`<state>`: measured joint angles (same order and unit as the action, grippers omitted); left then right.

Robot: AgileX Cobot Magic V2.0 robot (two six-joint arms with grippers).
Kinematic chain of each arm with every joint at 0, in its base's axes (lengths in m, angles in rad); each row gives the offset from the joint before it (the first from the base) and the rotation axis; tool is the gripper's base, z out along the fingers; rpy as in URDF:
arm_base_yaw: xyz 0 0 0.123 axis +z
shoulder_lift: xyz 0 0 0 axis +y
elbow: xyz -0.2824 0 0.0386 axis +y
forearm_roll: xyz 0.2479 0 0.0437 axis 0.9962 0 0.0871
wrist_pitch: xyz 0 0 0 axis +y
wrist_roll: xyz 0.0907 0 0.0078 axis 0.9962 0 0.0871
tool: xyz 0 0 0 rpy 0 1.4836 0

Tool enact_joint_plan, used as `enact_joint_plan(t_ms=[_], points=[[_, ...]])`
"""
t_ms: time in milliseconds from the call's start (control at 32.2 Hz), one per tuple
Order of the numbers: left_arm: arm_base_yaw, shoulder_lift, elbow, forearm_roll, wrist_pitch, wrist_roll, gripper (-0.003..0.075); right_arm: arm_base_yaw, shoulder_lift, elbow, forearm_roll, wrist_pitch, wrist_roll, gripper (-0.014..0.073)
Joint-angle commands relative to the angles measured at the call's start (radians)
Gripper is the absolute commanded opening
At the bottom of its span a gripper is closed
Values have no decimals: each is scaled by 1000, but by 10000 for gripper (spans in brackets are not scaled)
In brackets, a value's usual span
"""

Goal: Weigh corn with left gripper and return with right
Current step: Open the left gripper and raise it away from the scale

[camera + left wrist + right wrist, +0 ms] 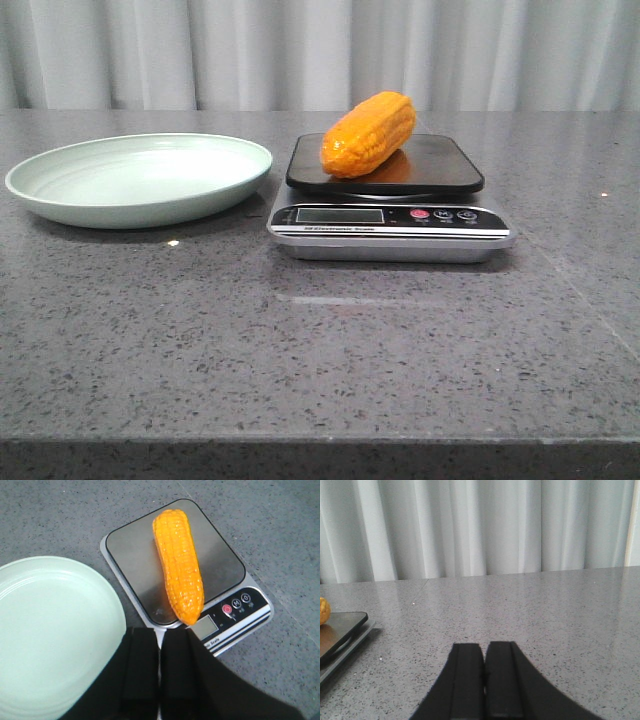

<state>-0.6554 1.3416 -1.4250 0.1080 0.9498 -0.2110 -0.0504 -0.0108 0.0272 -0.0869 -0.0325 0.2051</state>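
**Corn rests on the scale, both hands closed and empty**

The corn [369, 134] lies on the dark platform of the kitchen scale [390, 215], which stands on the grey speckled table [320, 350] just right of centre. The cob sits diagonally, its tapered near end toward the left front of the platform and its other end raised toward the far right. In the left wrist view its near tip reaches past the platform's edge, over the scale's display strip. The display window and the three round buttons, one of them red, face the near edge of the table; no reading can be made out.

The pale green plate [140, 180] sits to the left of the scale, close beside it but not touching, and holds nothing.

The left hand [159, 672] hovers above the gap between plate and scale, on the near side of the corn. Its two black fingers [140, 670] are pressed almost together with only a thin slit between them, gripping nothing and clear of the cob.

The right hand [484, 680] is well off to the right of the scale, low over bare table, its fingers likewise drawn together on nothing. Only the scale's corner and a sliver of the corn show at the edge of its view. A white curtain [320, 50] hangs behind the far edge of the table.
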Motion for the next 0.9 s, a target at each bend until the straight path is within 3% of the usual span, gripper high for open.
enact_joint_plan(t_ms=[0, 528, 870], points=[[-2, -181, 106, -4, -134, 3, 132, 0, -18, -7, 2, -79, -5, 142], [-2, -910, 699, -3, -440, 3, 132, 0, -18, -7, 2, -79, -5, 142], [-2, -1325, 945, 21, -463, 3, 132, -1, -16, -7, 2, -79, -5, 142]])
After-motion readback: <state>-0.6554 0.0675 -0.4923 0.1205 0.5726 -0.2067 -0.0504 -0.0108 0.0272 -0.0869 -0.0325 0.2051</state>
